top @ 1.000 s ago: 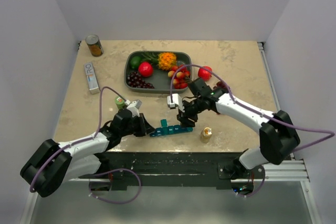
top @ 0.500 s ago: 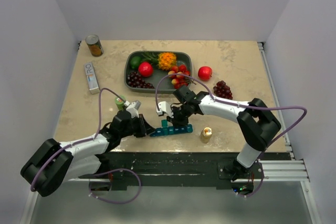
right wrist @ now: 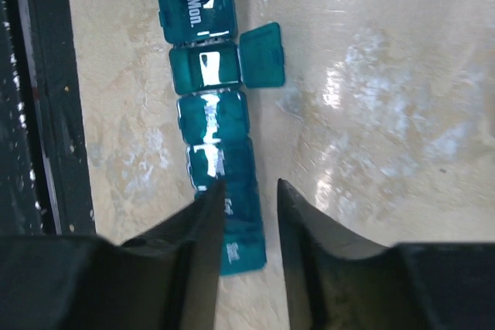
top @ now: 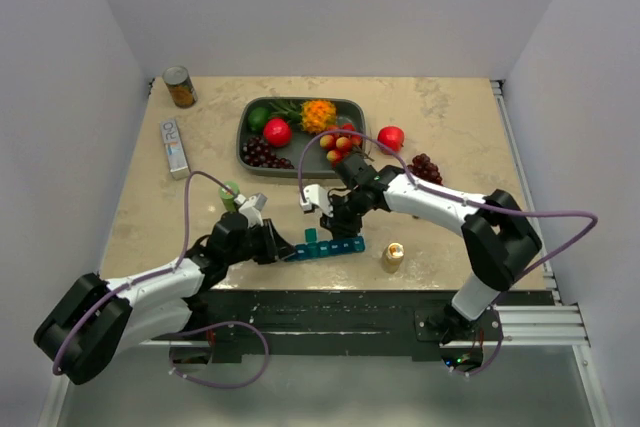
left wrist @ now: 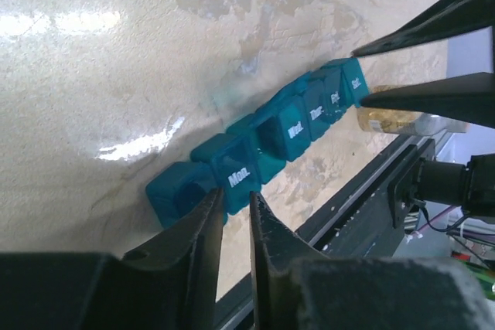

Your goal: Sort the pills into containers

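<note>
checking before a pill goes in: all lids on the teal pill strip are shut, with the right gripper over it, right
No, one lid is open, flipped aside beside the compartment next to Mon; the right wrist view shows it. The right gripper is over the pill strip.

One teal pill-organiser strip (top: 322,247) lies on the counter (top: 450,117) between the left gripper (top: 283,247) and the right gripper (top: 325,227). We count seven compartments in its row and one lid (right wrist: 261,54) flipped open. Beyond the right gripper we count one grey tray (top: 243,142), one loose red apple (top: 390,138) and one grape bunch (top: 425,167); beside it, one amber bottle (top: 393,254). Beyond the left gripper: one green bottle (top: 231,192), one white box (top: 175,147), one can (top: 180,87).
</note>
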